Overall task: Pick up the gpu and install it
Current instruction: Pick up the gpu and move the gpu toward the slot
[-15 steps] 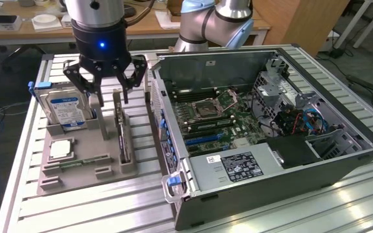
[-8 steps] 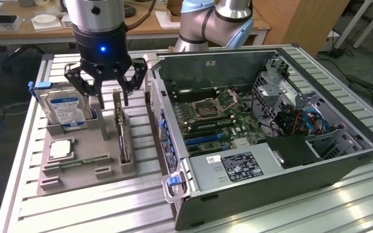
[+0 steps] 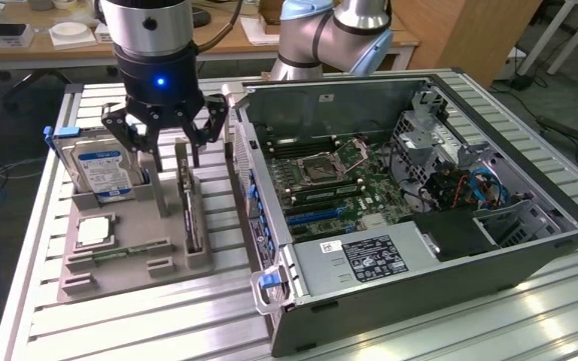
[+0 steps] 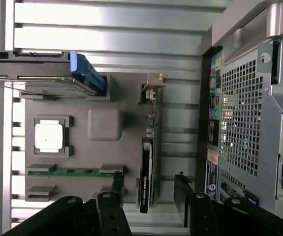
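The gpu (image 3: 190, 204) is a thin dark card standing on edge in a slot of the grey parts tray (image 3: 148, 226), with its silver bracket at the far end. My gripper (image 3: 174, 161) hangs over that far end, open, one finger on each side of the card and neither touching it. In the wrist view the gpu (image 4: 146, 169) shows edge-on, lying between the two black fingertips (image 4: 117, 186) of the gripper (image 4: 150, 191). The open computer case (image 3: 530, 248) lies at the exterior view's right, its motherboard (image 3: 334, 184) exposed.
On the tray (image 4: 131, 105), a silver hard drive (image 3: 101, 169) with a blue label stands beside the gripper. A CPU (image 3: 93, 232) and a green RAM stick (image 3: 118, 253) lie nearer the front. The case wall (image 4: 239, 108) runs close along the tray. Slatted metal table (image 3: 148, 323) underneath.
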You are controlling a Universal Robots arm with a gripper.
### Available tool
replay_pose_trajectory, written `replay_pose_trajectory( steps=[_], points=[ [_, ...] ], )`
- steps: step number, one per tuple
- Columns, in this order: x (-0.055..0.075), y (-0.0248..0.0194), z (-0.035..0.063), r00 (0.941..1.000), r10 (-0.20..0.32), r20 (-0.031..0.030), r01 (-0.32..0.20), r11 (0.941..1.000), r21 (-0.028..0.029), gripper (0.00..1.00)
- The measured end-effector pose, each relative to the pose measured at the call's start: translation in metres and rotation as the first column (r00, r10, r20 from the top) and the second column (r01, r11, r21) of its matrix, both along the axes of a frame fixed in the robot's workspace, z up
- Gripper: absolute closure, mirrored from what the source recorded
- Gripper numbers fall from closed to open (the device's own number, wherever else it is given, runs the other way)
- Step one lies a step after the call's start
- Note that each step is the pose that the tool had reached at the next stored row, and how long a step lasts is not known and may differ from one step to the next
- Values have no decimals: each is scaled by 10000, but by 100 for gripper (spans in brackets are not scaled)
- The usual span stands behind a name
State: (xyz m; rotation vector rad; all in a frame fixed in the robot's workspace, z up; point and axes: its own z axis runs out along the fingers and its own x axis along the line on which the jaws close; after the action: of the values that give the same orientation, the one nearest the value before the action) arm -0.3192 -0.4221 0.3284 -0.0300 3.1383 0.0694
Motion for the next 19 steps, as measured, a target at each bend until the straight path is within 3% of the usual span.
replay_pose_trajectory(
  steps=[19],
  points=[
    [0, -40, -67, 10000, 0, 1, 0, 10000, 0, 47]
  ],
)
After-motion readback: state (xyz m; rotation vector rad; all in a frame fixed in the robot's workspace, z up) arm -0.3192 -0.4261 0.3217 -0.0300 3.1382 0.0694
